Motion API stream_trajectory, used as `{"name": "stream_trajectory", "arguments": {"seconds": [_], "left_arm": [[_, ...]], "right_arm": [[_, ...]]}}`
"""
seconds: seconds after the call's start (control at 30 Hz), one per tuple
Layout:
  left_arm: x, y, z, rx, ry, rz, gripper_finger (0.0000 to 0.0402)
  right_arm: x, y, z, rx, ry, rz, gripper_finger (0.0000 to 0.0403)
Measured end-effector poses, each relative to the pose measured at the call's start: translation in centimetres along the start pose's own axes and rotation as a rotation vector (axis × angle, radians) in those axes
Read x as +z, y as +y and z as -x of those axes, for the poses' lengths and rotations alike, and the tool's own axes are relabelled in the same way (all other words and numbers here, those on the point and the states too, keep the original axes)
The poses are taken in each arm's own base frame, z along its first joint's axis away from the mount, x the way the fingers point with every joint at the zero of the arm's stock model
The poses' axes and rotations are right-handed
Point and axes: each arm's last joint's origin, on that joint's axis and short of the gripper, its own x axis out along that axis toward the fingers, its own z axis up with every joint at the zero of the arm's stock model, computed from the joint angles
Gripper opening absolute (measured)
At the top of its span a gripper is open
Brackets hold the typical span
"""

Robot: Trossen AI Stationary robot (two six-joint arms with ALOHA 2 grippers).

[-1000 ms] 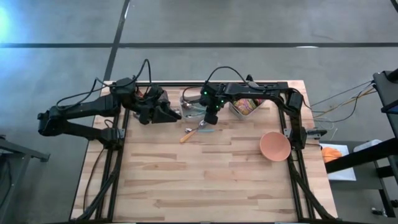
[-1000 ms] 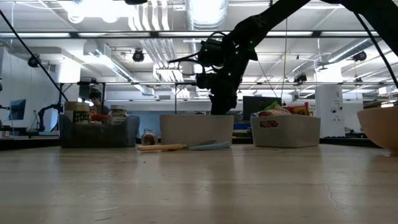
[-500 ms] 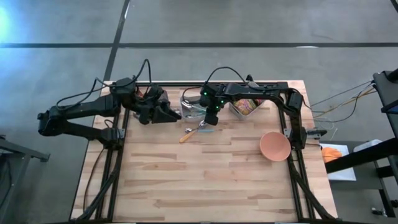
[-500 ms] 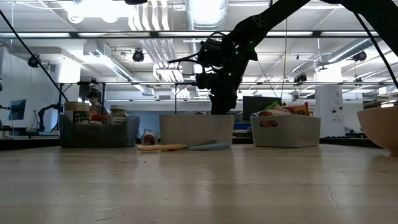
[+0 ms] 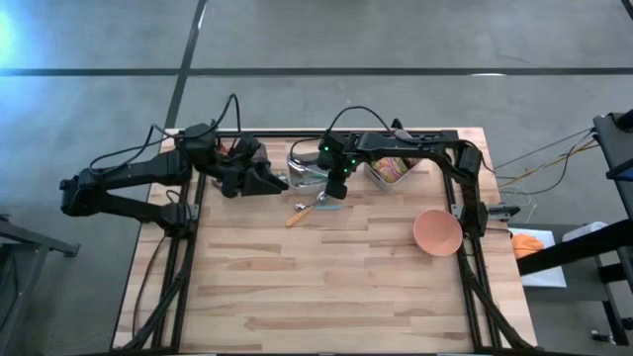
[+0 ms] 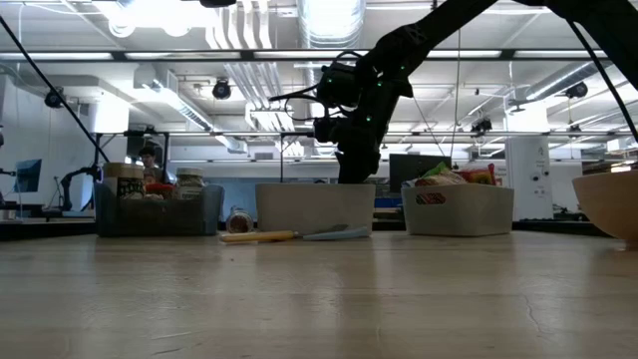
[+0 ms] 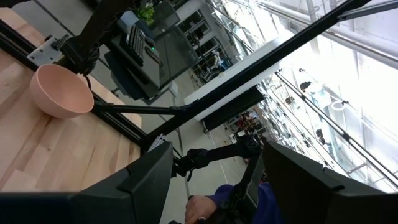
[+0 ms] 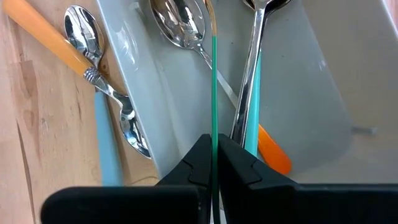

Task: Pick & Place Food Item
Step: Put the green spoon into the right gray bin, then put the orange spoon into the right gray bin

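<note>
The dark six-joint left arm (image 5: 129,178) was seen stretched from the left edge of the high view towards the upper middle, its links folded back on themselves. The left arm's two-finger gripper (image 5: 269,180) was held at the upper centre-left of that frame, with its dark fingers (image 7: 143,177) spread apart and nothing seen between them. The dark right arm (image 5: 425,148) was extended leftwards across the upper part of the frame from the right side. The right arm's two-finger gripper (image 8: 215,155) was pointed downwards at upper centre, its jaws pressed together on a thin green rod (image 8: 214,87).
</note>
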Motion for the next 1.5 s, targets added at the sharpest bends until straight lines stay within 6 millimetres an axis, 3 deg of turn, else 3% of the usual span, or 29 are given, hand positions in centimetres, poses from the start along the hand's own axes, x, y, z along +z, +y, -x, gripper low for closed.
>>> {"name": "stream_trajectory", "arguments": {"seconds": [0.17,0.53,0.93,1.5], "left_arm": [[0.0,0.0,0.0,0.0,0.0,0.0,0.0252],[0.0,0.0,0.0,0.0,0.0,0.001,0.0252],[0.0,0.0,0.0,0.0,0.0,0.0,0.0252],[0.0,0.0,0.0,0.0,0.0,0.001,0.0252]], "right_arm": [[0.0,0.0,0.0,0.001,-0.001,0.001,0.0016],[0.1,0.0,0.1,-0.001,-0.006,-0.015,0.013],[0.1,0.0,0.1,-0.001,-0.004,-0.018,0.0209],[0.4,0.1,1.7,-0.009,-0.047,0.014,0.0229]]}}
